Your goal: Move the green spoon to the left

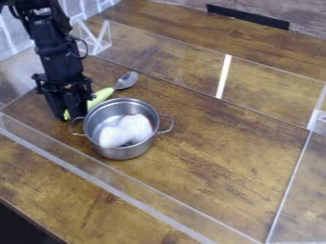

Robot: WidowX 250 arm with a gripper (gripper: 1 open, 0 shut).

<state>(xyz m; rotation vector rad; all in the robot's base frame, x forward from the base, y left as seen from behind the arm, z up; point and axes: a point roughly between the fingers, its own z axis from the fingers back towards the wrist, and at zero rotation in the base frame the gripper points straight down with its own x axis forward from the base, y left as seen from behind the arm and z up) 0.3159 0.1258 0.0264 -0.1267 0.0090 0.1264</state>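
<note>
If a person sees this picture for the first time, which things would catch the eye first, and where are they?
Probably the round steel pot with side handles, left of the middle of the wooden table, with a white lump inside. Next, the black robot arm reaching down at the upper left, its claw low over the spoon with a yellow-green handle and grey metal bowl, just beyond the pot.

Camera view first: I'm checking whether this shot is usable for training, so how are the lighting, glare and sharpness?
Camera view: light fairly even; soft sheen on the wooden table; bright highlights on the steel pot; the white lump pale with little detail; dark claw blends into the arm, its fingertips hard to make out; whole picture slightly soft and grainy.
</note>
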